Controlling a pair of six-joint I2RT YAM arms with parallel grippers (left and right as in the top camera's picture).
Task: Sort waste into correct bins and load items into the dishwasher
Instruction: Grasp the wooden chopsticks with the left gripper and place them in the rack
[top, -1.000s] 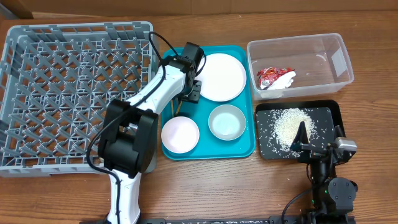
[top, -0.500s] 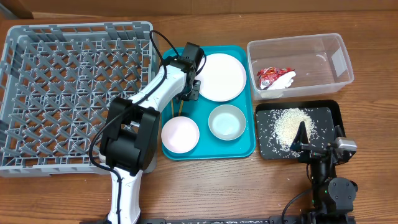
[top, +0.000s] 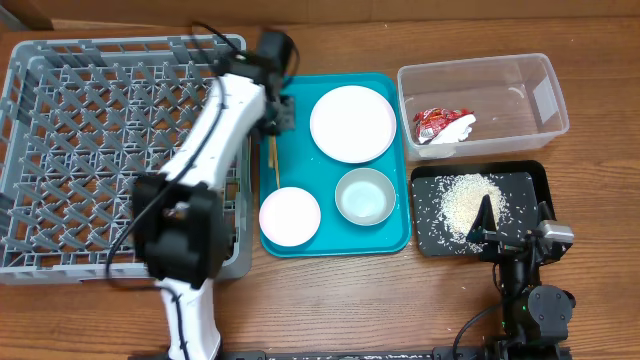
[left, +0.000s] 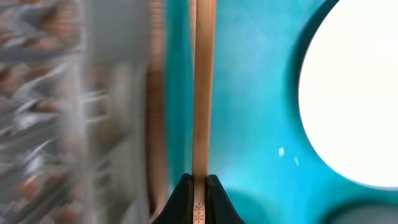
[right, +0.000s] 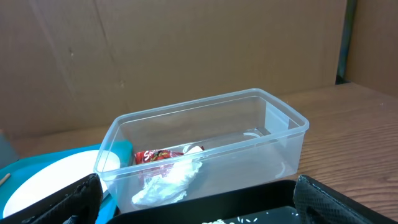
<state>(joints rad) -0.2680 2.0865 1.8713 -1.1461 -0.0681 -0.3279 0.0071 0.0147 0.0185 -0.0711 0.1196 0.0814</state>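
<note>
My left gripper (top: 277, 115) (left: 199, 182) is shut on one of the light wooden chopsticks (top: 272, 160) (left: 202, 87). It shows as one thin stick between the pads, lifted over the left edge of the teal tray (top: 398, 240) beside the grey dishwasher rack (top: 110, 150). On the tray lie a large white plate (top: 352, 123) (left: 354, 93), a smaller plate (top: 290, 215) and a small bowl (top: 365, 195). The red-and-white wrapper (top: 443, 125) (right: 163, 155) sits in the clear tub (top: 530, 70) (right: 273, 134). Rice grains (top: 465, 200) lie in the black tray (top: 535, 180). My right gripper (top: 487, 225) (right: 199, 214) stands open over that tray.
The rack (left: 56, 93) is blurred at the left of the left wrist view. A narrow strip of wooden table separates the rack from the teal tray (left: 249, 124). The right arm's base (top: 530, 300) stands at the front right. A brown cardboard wall (right: 186, 56) backs the table.
The left gripper has shut on one of the chopsticks and swung up and left with it, from the tray's left side toward the rack's far corner. The right arm has not moved.
</note>
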